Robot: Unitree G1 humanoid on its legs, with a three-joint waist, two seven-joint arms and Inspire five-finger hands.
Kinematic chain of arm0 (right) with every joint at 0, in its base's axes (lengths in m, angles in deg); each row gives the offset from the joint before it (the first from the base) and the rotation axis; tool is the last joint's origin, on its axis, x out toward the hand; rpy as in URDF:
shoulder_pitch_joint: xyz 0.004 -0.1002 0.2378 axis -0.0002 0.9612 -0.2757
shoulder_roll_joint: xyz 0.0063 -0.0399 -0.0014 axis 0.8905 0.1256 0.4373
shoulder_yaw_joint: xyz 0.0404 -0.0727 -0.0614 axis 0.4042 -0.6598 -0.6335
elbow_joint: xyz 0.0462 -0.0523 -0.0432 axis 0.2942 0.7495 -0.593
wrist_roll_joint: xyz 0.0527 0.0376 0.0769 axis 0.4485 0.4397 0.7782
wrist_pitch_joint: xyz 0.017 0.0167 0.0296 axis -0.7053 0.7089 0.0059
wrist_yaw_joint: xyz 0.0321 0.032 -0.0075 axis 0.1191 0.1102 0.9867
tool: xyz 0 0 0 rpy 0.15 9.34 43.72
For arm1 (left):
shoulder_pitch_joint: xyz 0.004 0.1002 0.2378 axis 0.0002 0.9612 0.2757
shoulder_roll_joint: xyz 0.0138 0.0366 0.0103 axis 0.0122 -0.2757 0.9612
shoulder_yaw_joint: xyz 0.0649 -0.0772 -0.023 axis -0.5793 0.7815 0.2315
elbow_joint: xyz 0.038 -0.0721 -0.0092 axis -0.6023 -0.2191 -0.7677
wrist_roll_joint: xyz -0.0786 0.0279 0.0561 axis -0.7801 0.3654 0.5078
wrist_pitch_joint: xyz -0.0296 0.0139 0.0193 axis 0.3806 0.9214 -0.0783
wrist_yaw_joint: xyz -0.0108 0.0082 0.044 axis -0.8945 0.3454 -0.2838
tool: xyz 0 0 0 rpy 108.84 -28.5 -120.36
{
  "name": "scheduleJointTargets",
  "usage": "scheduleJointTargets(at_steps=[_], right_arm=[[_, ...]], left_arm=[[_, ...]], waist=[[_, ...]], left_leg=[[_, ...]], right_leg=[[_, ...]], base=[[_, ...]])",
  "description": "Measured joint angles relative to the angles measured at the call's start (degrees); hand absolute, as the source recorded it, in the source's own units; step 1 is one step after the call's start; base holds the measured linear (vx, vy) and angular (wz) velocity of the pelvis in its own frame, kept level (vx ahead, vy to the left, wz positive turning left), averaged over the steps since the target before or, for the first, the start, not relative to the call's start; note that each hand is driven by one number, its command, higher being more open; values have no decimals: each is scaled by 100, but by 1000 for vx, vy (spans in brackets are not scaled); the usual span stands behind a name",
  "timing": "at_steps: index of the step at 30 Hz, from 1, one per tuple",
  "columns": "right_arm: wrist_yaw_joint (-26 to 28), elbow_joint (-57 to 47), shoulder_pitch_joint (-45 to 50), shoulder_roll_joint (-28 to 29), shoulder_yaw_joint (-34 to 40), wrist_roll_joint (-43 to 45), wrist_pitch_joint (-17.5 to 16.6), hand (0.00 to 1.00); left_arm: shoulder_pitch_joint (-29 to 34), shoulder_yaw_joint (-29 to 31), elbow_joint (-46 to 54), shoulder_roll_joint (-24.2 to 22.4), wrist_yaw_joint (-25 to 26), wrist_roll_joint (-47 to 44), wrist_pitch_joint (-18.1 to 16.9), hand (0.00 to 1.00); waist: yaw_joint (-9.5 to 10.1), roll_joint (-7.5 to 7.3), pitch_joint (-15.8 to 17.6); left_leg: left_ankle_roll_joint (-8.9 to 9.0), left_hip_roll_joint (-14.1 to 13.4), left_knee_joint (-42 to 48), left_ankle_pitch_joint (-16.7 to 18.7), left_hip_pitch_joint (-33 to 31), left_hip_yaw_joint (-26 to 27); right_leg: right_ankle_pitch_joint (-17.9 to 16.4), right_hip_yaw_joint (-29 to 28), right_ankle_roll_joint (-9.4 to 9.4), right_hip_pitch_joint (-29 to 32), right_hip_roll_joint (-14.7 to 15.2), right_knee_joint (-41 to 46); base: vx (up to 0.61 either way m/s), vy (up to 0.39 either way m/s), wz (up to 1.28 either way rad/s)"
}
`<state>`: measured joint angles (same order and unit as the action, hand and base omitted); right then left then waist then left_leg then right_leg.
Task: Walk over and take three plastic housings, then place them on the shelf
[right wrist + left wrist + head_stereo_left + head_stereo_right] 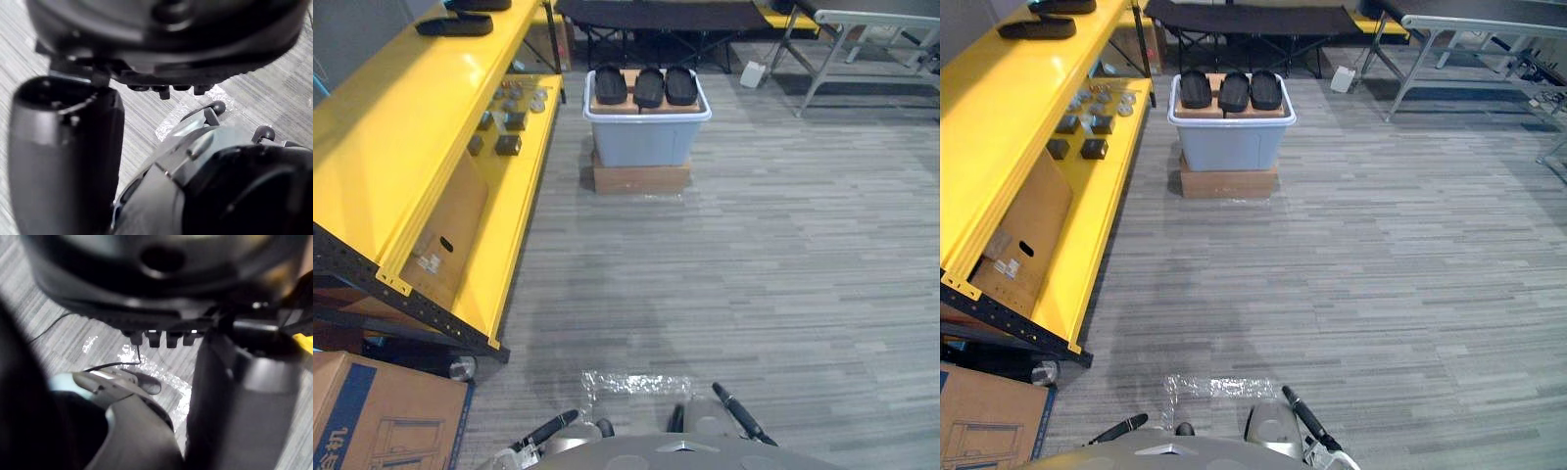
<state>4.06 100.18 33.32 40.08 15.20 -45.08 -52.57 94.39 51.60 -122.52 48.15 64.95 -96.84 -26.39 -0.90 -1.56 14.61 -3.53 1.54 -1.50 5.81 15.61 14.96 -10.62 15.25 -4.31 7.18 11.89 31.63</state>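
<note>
Three black plastic housings [647,86] lie side by side on cardboard across the top of a grey-white bin [644,140], far ahead on the floor. The bin stands on a flat cardboard box [641,179]. A yellow shelf [401,137] runs along the left, with two more black housings [455,24] on its top board. My left hand [161,279] hangs low over the floor, its thumb [234,396] standing out and its fingers straight, holding nothing. My right hand [161,34] hangs the same way, thumb [63,156] out, empty.
Small dark and metal parts [509,117] sit on the shelf's lower board, above a leaning cardboard sheet [450,225]. A printed carton [372,421] stands at lower left. A black cot [656,15] and a grey table frame [862,39] close the back. Open grey floor stretches ahead.
</note>
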Motion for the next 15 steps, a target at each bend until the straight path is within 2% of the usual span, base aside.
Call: scheduleJointTargets(at_steps=[2,4,6,7,8,9,10,11,12,13,14,15], right_arm=[[53,-11,50,46,6,-23,-6,100],[86,-54,154,111,107,-79,-60,100],[91,-62,263,157,129,-86,-90,100],[114,-94,311,168,146,-81,-87,100],[141,-99,312,162,187,-81,-85,100],[183,-113,337,89,224,-83,-80,100],[193,-114,404,27,233,-102,-74,100],[175,-88,360,-3,227,-150,-76,100],[181,-86,355,-18,221,-178,-71,100],[188,-91,336,-103,204,-191,-67,100],[185,-73,297,-180,165,-343,-84,100],[184,38,214,-257,65,-467,-133,100]], left_arm=[[0,14,-1,4,-12,18,-25,100],[6,120,0,-5,-14,19,-25,100],[38,204,12,-5,-20,37,-22,100],[59,292,21,-28,-12,109,-21,100],[75,326,21,-56,0,159,-18,100],[134,336,35,-154,39,178,-28,100],[224,366,40,-230,25,161,-33,100],[210,615,105,-285,-73,-31,-45,100],[196,687,206,-314,-64,-82,-128,100],[212,789,368,-403,-92,-139,-214,100],[218,827,431,-438,-115,-243,-285,100],[177,814,484,-447,-163,-291,-301,100]], waist=[[-29,-2,0],[-32,-14,-3],[-26,-67,-23],[-47,-66,-39],[-80,-22,-71],[-121,135,-157],[-119,220,-291],[-74,247,-301],[-75,262,-294],[-59,375,-223],[-31,451,-187],[3,482,-137]], left_leg=[[104,-163,238,204,-8,1],[287,-362,549,500,9,-11],[469,-440,752,788,116,-22],[555,-528,904,1030,198,-33],[612,-613,969,1144,220,-48],[729,-869,1018,1299,308,-51],[815,-1032,1322,1332,236,-46],[869,-1280,2530,1358,-300,-129],[877,-1448,3297,1262,-642,-234],[886,-1827,4921,976,-1317,-454],[884,-2007,5805,970,-1640,-499],[815,-1960,6450,1012,-1964,-652]], right_leg=[[62,63,-39,52,-66,-597],[261,160,-73,94,-109,-1207],[361,180,1,60,-111,-1392],[577,172,199,64,-119,-1207],[603,202,224,84,-148,-1046],[399,276,352,74,-333,-802],[188,347,400,43,-486,-800],[29,386,468,-70,-588,-789],[46,433,510,-193,-640,-877],[3,514,578,-595,-844,-1140],[-26,514,627,-943,-1000,-1356],[-68,513,681,-1416,-1061,-1621]], base=[[165,-30,-2],[262,-100,3],[328,-183,-2],[356,-228,-1],[468,-328,7],[431,-268,12],[547,-322,8],[379,-218,6],[460,-286,18],[444,-241,15],[551,-206,9],[505,-125,-20]])
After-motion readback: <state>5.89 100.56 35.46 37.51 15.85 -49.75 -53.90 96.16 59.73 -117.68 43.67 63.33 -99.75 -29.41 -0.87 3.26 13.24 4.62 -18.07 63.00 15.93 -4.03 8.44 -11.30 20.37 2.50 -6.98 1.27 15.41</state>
